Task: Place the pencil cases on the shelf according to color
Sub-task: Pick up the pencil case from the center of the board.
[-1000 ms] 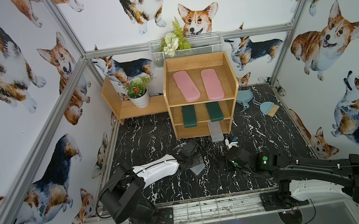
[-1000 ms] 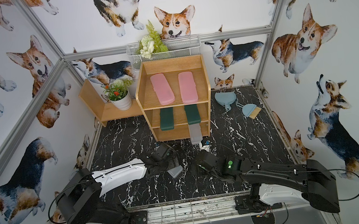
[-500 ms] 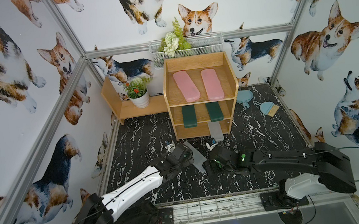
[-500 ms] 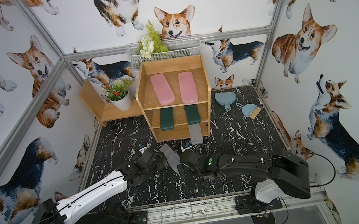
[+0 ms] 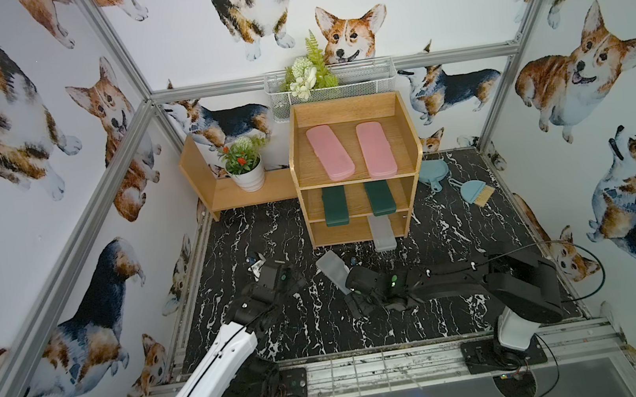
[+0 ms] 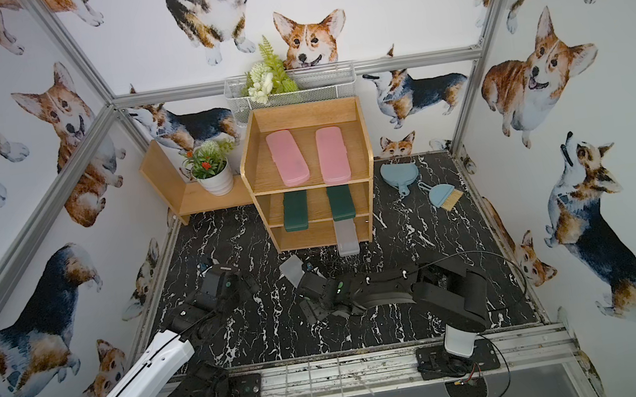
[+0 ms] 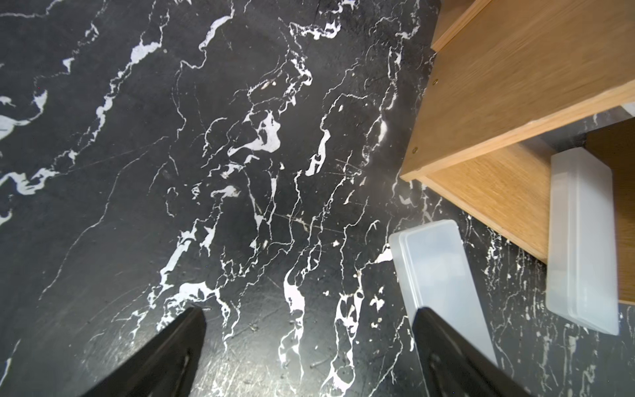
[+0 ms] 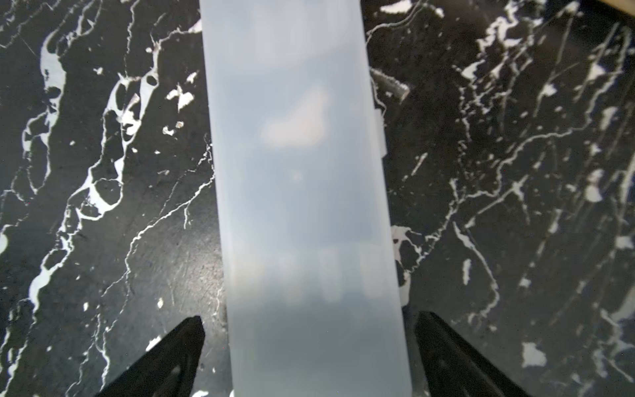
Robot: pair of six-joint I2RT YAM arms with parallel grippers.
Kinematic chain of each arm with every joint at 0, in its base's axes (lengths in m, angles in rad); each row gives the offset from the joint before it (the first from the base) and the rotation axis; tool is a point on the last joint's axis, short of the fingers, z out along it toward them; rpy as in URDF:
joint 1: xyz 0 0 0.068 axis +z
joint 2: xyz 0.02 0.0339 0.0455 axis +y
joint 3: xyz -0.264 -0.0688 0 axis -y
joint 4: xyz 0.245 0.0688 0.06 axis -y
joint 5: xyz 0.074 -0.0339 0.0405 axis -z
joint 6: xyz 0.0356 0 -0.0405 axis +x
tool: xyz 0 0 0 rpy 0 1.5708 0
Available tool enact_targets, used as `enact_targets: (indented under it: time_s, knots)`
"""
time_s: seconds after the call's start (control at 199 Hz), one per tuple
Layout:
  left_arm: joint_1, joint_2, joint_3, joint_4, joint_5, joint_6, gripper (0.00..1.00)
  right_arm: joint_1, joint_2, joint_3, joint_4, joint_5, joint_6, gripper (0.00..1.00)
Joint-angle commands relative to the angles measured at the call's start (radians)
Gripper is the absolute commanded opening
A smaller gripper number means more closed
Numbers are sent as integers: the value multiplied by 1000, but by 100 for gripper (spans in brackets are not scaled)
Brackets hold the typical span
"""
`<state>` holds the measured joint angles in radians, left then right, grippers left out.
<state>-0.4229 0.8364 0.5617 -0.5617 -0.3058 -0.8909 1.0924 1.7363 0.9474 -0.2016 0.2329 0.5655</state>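
The right gripper (image 8: 309, 324) stands wide open, with one frosted case (image 8: 302, 172) between its fingers. On one side a strip of floor shows between the finger and the case. On the other side the finger is very close to the case edge, and I cannot tell if it touches. In a top view this case (image 5: 331, 266) lies on the floor just in front of the shelf (image 5: 344, 110), with its near end hidden under the right gripper. The left gripper (image 7: 309, 316) is also wide open, with only floor between its fingers, and it is near the left side of the same case.

The floor (image 5: 323, 322) is black with white veins, like marble. The walls carry pictures of corgi dogs between metal frame bars. The shelf stands at the back. A low wooden stand (image 5: 197, 173) with a potted plant (image 5: 245, 167) is on its left, a wire basket (image 5: 356, 87) hangs behind it, and a blue dustpan (image 5: 432, 171) and brush (image 5: 476, 192) lie on its right.

The long axis of the frosted case runs straight out from the right gripper toward the shelf front, slanted a little to the left. A second frosted case (image 5: 382, 235) lies in the bottom tier at the right, pointing front to back, with its front end sticking out. Two green cases (image 5: 334, 205) lie side by side in the middle tier and two pink cases (image 5: 330, 152) on the top, all pointing front to back.
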Motion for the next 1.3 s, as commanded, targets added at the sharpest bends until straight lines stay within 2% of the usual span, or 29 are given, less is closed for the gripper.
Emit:
enact_targets:
  time_s: [0.0,0.196,0.442,0.562,0.723,0.939,1.154,1.25,1.3]
  knots:
    - [6,14,-5,3,13,23,99,-8,31,14,7,-12,-12,100]
    - [9,39,-22,48,22,33,99,-22,43,-12,26,-42,20,98]
    - [14,68,-3,66,25,50,99,-28,31,4,-2,6,27,100]
    - [15,72,-13,84,31,56,99,-59,44,6,0,-50,12,100]
    - [21,85,-15,92,33,66,99,-68,71,7,10,-117,-1,96]
    - [27,69,-28,102,37,69,99,-50,69,-11,-9,-106,36,91]
    - [30,45,-35,96,40,75,99,11,56,-1,-40,-57,86,74]
    - [33,25,-45,95,35,74,99,44,38,1,-59,1,123,52]
    - [34,14,-50,94,31,73,99,55,21,-3,-65,26,145,45]
